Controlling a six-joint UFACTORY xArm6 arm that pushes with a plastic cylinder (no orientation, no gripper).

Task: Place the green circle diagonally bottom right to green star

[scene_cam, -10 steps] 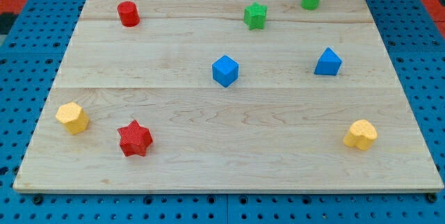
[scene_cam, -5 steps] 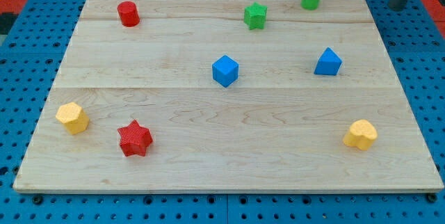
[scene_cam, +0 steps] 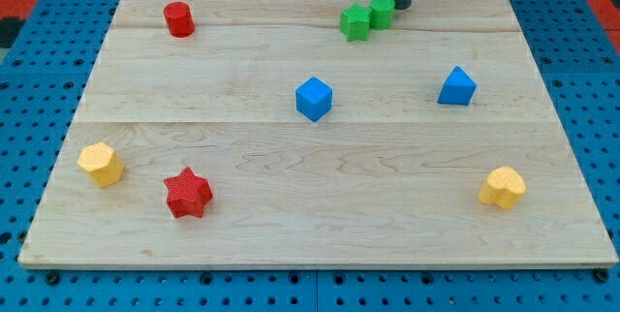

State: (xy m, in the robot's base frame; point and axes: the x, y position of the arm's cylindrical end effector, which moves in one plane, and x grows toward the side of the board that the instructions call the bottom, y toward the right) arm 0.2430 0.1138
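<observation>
Camera view, 1 view only.

Worktop: pale wooden board on a blue pegboard, filling most of the frame.

My tip: lower end of a dark rod entering from the top edge, right of centre. It sits against the right side of the green circle. The rod carries no fingers, so there is nothing to be released or clenched.

Green circle: short cylinder, upper centre-right of the frame, touching or just beside the green star on its left and slightly higher in the frame than the star.

Green star: upper centre, just left of the green circle.

Red cylinder: upper left of the frame, well apart from the green pair.

Blue cube: centre of the frame.

Blue block, wedge-like; exact shape cannot be told: right of centre, level with the blue cube.

Yellow block, roughly hexagonal: left edge of the worktop, lower half.

Red star: lower left, near the yellow hexagonal block.

Yellow heart-like block: lower right of the frame.

Total: 8 blocks, 1 rod.
</observation>
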